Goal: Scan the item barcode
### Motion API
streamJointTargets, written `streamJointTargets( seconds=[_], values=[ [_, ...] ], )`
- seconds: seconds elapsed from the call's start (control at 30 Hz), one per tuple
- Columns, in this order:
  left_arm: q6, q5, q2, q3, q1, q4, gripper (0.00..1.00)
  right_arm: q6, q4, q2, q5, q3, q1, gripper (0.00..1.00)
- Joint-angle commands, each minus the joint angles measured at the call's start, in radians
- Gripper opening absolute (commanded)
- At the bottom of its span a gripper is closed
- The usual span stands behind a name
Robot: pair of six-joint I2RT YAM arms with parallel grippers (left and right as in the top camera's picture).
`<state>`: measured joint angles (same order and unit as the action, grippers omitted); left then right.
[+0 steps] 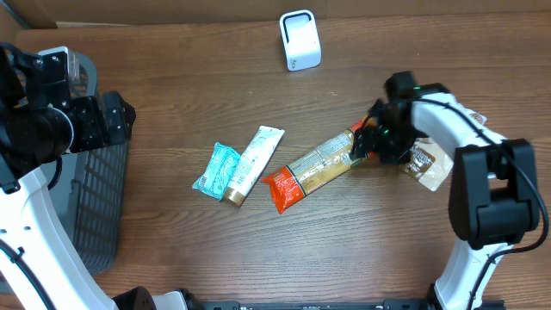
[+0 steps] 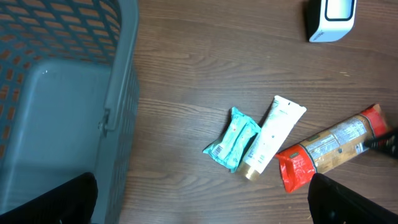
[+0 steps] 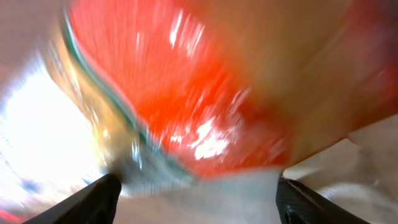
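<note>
Right fingers (image 3: 93, 200) spread wide around the red end of the long crinkly foil packet (image 1: 320, 164), can't tell if they're pinching yet. Looks like the pickup step; next needs a firm grip, then a lift to the boxy white scanner (image 1: 300, 40) beyond them. Left fingers (image 2: 62, 202) wide open, empty

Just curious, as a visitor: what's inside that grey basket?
The basket shows only its bare grey floor; one finger of the left gripper covers a near corner.
</note>
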<state>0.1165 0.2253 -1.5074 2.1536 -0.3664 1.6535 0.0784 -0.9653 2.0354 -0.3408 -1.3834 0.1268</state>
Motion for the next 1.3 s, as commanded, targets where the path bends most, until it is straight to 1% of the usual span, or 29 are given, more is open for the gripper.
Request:
streamJointTargets(
  seconds=[0.0,0.1,0.2,0.33,0.47,0.57,0.7,0.83,0.93,1.03,1.13,1.27],
  values=[
    [0.026,0.011,-0.004,0.002,0.000,-0.002,1.00,0.011,0.090,-0.016,-0.136,0.003,-0.005,0.83],
    [0.026,0.011,-0.004,0.002,0.000,-0.002,1.00,0.011,0.180,-0.014,-0.221,0.003,0.010,0.85],
    [0.026,0.011,-0.004,0.002,0.000,-0.002,1.00,0.011,0.241,-0.010,-0.257,0.003,0.035,0.87],
    [0.026,0.011,-0.004,0.002,0.000,-0.002,1.00,0.010,0.284,-0.010,-0.261,0.002,0.064,0.88],
    [0.026,0.011,-0.004,0.002,0.000,-0.002,1.00,0.006,0.309,-0.010,-0.274,-0.021,0.048,0.91],
    [0.026,0.011,-0.004,0.002,0.000,-0.002,1.00,0.003,0.211,-0.013,-0.322,-0.089,0.009,0.90],
    [0.026,0.011,-0.004,0.002,0.000,-0.002,1.00,0.003,-0.028,-0.029,-0.331,-0.185,-0.033,0.90],
    [0.026,0.011,-0.004,0.002,0.000,-0.002,1.00,0.014,-0.143,-0.027,-0.334,-0.177,-0.025,0.88],
    [0.026,0.011,-0.004,0.002,0.000,-0.002,1.00,0.123,-0.123,-0.027,-0.335,-0.115,0.016,0.88],
    [0.026,0.011,-0.004,0.002,0.000,-0.002,1.00,0.208,-0.042,-0.027,-0.323,-0.039,0.074,0.80],
    [0.026,0.011,-0.004,0.002,0.000,-0.002,1.00,0.311,0.049,-0.027,-0.252,0.024,0.130,0.80],
    [0.026,0.011,-0.004,0.002,0.000,-0.002,1.00,0.401,0.129,-0.027,-0.174,0.073,0.180,0.80]
  ],
)
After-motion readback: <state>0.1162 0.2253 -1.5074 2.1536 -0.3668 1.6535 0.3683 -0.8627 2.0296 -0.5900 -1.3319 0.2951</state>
